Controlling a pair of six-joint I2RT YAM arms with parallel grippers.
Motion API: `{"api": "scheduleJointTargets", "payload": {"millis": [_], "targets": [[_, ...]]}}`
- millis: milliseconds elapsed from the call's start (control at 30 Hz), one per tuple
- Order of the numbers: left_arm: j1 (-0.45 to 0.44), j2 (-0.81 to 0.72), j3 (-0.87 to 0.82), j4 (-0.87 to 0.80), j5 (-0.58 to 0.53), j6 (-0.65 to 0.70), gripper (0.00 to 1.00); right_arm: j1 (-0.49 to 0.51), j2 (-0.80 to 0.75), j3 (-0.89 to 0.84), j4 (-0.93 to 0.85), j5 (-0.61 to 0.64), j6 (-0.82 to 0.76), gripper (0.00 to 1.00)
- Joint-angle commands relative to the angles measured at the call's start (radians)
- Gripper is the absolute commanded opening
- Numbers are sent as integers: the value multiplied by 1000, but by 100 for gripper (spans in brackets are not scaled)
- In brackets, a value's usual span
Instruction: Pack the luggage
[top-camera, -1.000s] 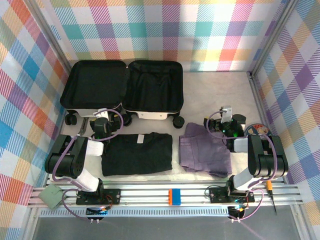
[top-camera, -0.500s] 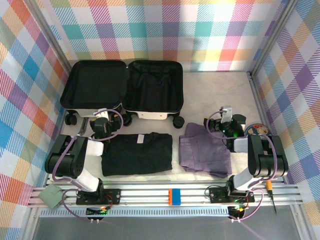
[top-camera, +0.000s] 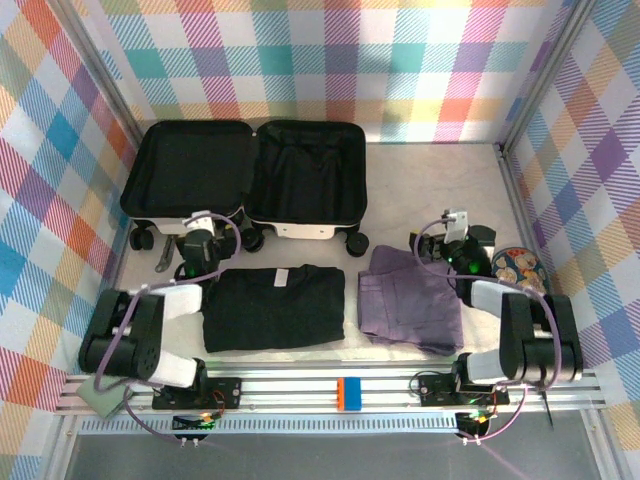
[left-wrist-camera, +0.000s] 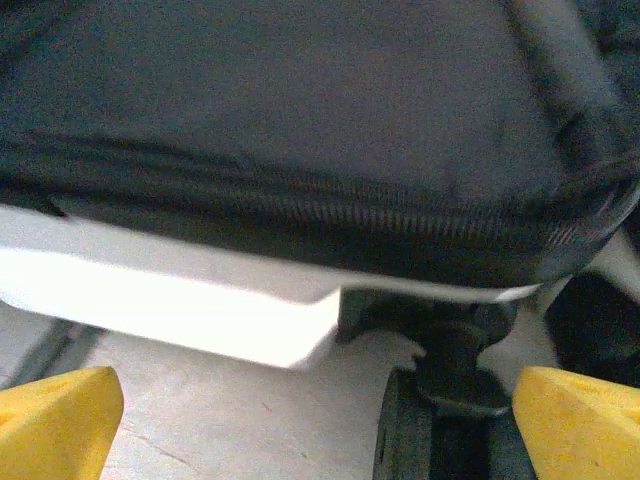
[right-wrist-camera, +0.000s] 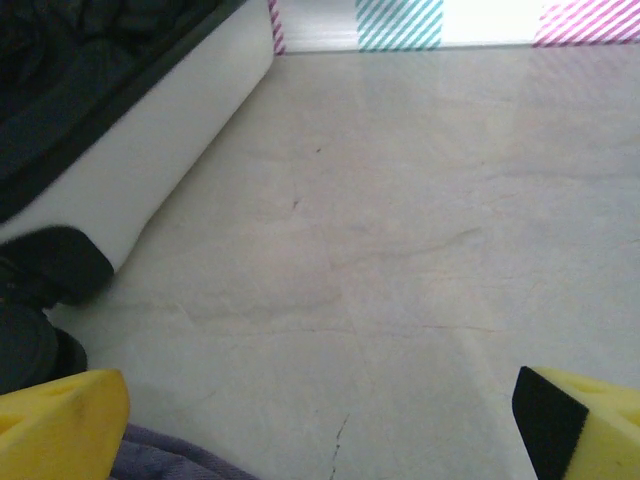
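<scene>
The luggage (top-camera: 300, 175) lies open at the back of the table, both black-lined halves facing up and its white shell and black wheels toward me. My left gripper (top-camera: 198, 238) is open just in front of the left half. In the left wrist view its yellow fingertips (left-wrist-camera: 50, 425) frame a black wheel (left-wrist-camera: 440, 400) under the white shell (left-wrist-camera: 200, 300), with nothing between them. My right gripper (top-camera: 455, 238) is open over bare table beyond the purple garment (top-camera: 410, 300). The right wrist view has the luggage shell (right-wrist-camera: 150, 150) at upper left. A folded black garment (top-camera: 275, 308) lies between the arms.
A round multicoloured disc (top-camera: 518, 265) lies right of my right arm. On the front rail sit a grey-green square (top-camera: 100, 392) and an orange-and-blue block (top-camera: 347, 392). Plaid walls close in the back and both sides.
Both arms have stretched a little forward, the left gripper closer to the luggage's near edge. Both grippers stay open and the garments have not moved.
</scene>
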Motion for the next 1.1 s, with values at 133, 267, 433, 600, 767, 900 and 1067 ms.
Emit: {"api": "scheduleJointTargets", "payload": {"millis": [133, 267, 433, 600, 767, 900, 1067], "targets": [[-70, -336, 160, -468, -80, -235, 100, 69, -285, 213, -451, 14, 95, 99], [-140, -362, 306, -772, -104, -341, 100, 162, -371, 271, -637, 60, 178, 99], [-197, -348, 401, -1073, -25, -511, 100, 308, -362, 312, -832, 77, 330, 99], [-270, -295, 460, -1376, -51, -649, 100, 517, -341, 270, -852, 120, 454, 99], [-327, -295, 402, -1505, -47, -716, 100, 699, -259, 281, -890, 184, 539, 98], [-337, -305, 322, -1502, -7, -738, 100, 816, -174, 293, -887, 223, 589, 94], [-341, -266, 273, -1457, 24, -724, 100, 926, -19, 344, -873, 255, 629, 84]]}}
